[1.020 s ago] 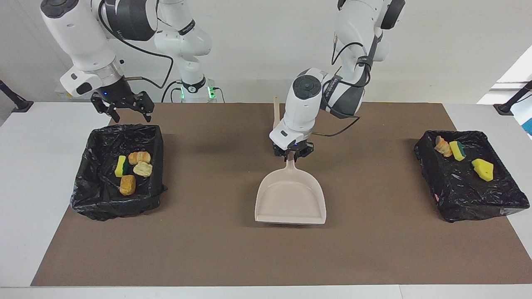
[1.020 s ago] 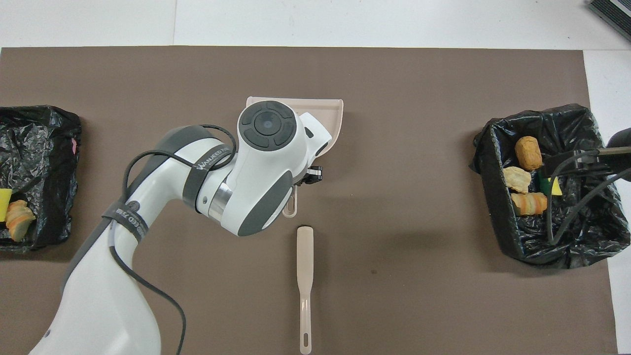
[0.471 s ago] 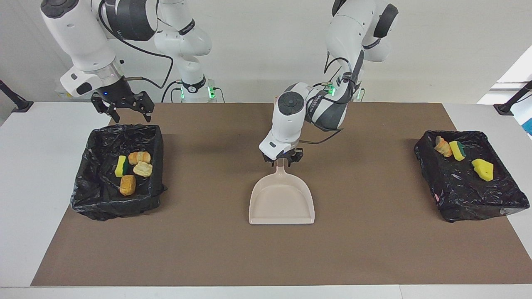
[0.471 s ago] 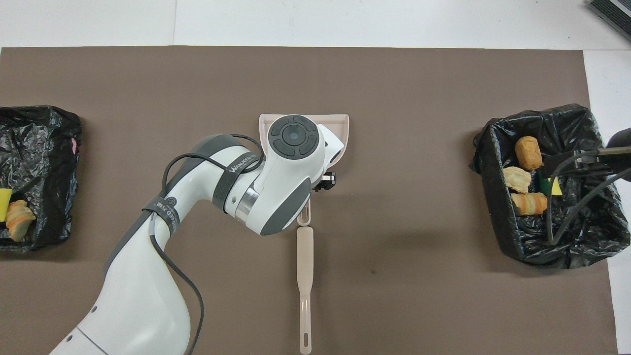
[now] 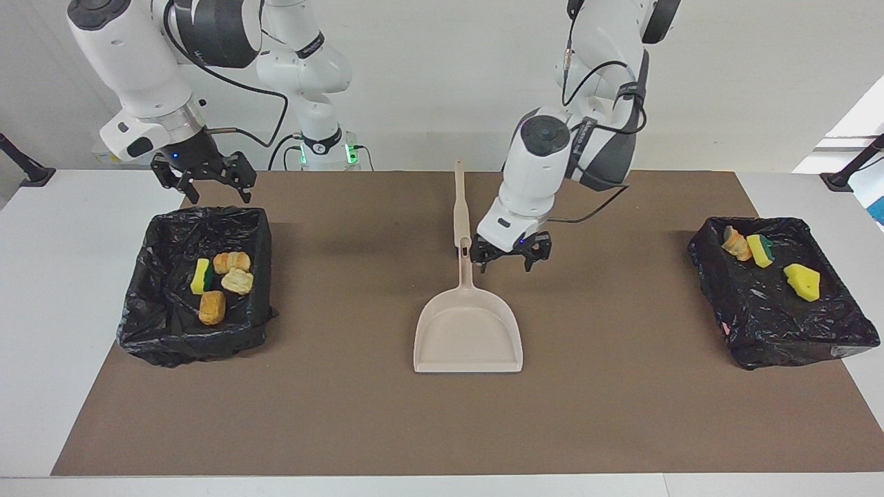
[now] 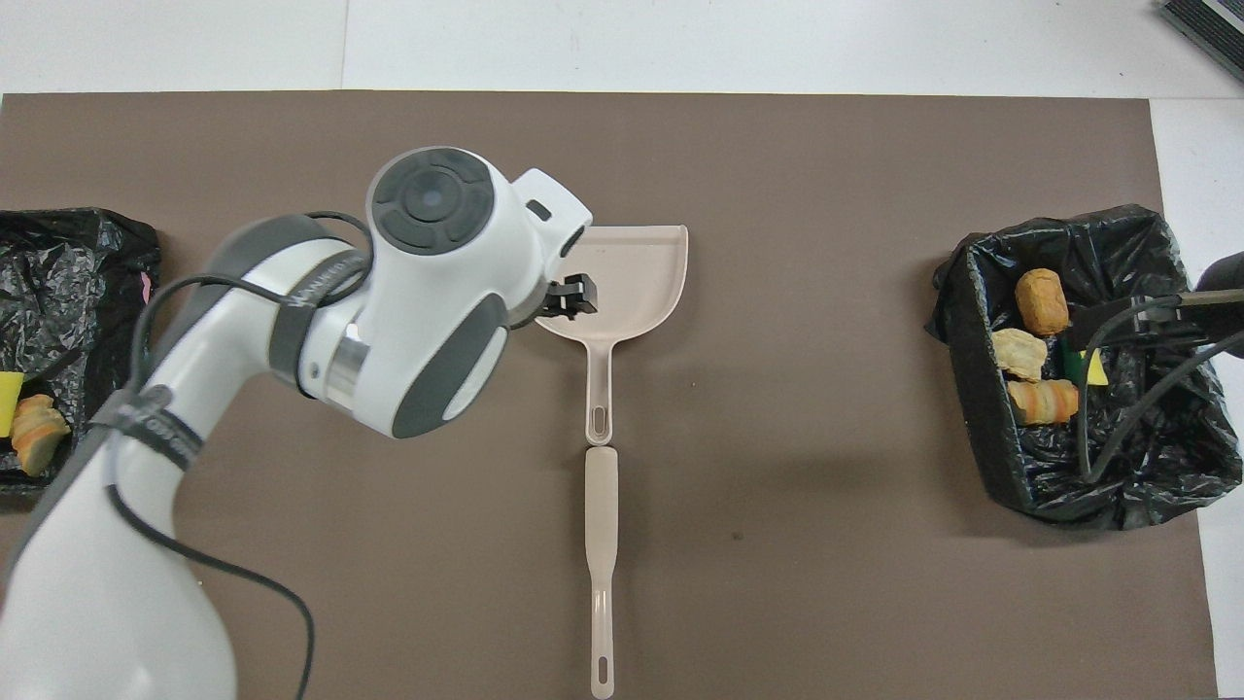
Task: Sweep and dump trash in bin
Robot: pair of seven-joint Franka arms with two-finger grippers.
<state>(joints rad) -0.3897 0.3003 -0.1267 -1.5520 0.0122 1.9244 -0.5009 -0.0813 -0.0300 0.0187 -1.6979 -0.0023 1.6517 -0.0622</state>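
Bins hold all the trash I can see: four scraps (image 5: 219,281) in the bin (image 5: 197,286) under my right gripper (image 5: 204,181), fingers spread; three pieces (image 5: 766,259) in the other bin (image 5: 780,290), toward the left arm's end; dustpan (image 5: 468,324) flat on the mat, its handle just beside my left gripper (image 5: 510,259), fingers spread, holding nothing; brush (image 6: 602,554) lies nearer the robots.

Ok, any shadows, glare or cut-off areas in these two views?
Facing view: soft shadows on the brown mat under both arms, glossy glints on the black bin liners. Overhead view: the left arm hides part of the dustpan, and one bin is cropped at the frame edge.
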